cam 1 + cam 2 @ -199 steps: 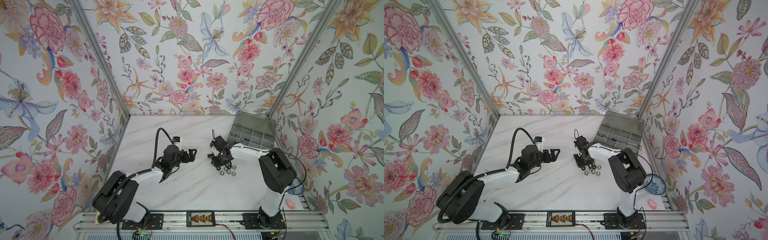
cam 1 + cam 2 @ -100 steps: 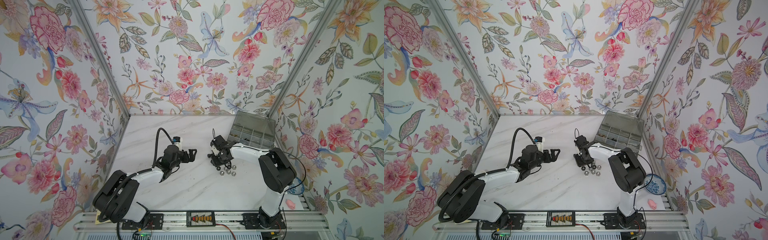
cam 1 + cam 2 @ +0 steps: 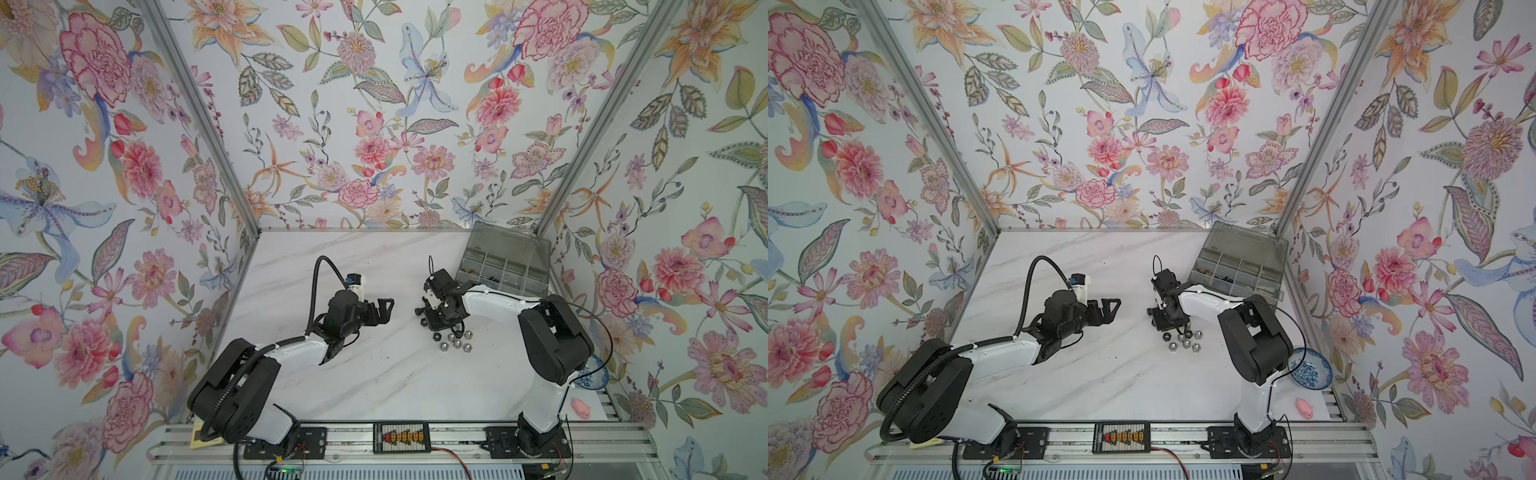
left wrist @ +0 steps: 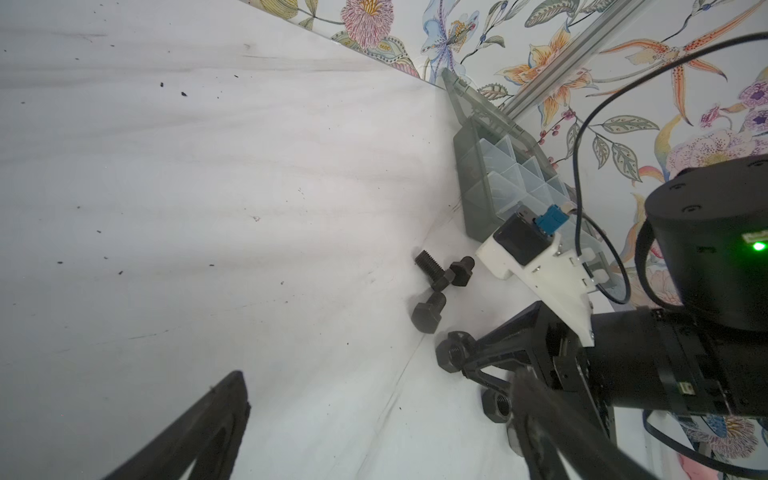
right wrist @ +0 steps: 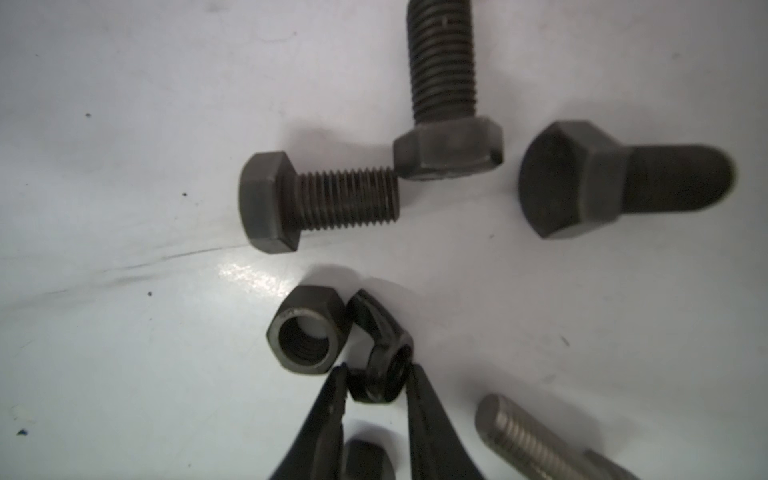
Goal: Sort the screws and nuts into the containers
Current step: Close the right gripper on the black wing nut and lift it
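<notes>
Early in the sort, judging by how much hardware lies loose. Right jaws down at the white marbled surface [image 3: 374, 382], pinched on a black hexagonal nut [image 5: 380, 368] tipped up on edge, one tip against each side in the right wrist view; cannot tell whether it is lifted clear of the surface. Touching it, a second black nut [image 5: 309, 332], bore facing up.

Just beside that pair, three black hex-head bolts [image 5: 316, 201] lying on their sides, two of them meeting shaft end to head. Close by, one silver threaded bolt [image 5: 540, 440], partly cut off by the frame edge. On the near side of the right jaws in both top views, a tight cluster of shiny silver nuts [image 3: 457, 343] with a black one or two at its edge, none of it sorted.

Left jaws spread wide and empty, off to the left of the pile and apart from it.

Translucent smoky-grey organiser box [image 3: 505, 266] at the far right by the wall, lid tipped back, compartments exposed. A few small bits inside some compartments, too small to name.

Left to do, by this reading: nearly everything. Gripped nut to a compartment first, then the other nuts, then the bolts to a separate one.
</notes>
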Controlling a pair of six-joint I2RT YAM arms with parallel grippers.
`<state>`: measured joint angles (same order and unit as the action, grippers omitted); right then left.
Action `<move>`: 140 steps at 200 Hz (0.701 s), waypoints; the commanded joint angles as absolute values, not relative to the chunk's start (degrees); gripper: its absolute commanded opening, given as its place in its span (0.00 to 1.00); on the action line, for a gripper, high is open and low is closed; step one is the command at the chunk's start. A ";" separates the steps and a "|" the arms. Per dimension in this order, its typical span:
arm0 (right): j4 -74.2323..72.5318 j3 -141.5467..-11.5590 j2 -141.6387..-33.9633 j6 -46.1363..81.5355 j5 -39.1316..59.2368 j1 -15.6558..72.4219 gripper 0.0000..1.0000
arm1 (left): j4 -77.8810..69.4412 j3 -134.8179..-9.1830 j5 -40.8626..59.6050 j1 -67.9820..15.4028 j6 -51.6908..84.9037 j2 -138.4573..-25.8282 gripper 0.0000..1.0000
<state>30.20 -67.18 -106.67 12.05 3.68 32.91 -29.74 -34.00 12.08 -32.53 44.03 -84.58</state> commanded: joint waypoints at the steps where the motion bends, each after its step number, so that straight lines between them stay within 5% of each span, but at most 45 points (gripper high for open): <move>1: 30.76 -66.60 -108.37 12.38 4.20 32.61 0.22 | -31.43 -34.14 13.27 -32.88 44.34 -85.31 0.99; 140: 31.06 -68.34 -106.70 1.99 1.98 32.40 0.33 | -31.47 -33.31 12.83 -32.88 44.43 -84.56 0.99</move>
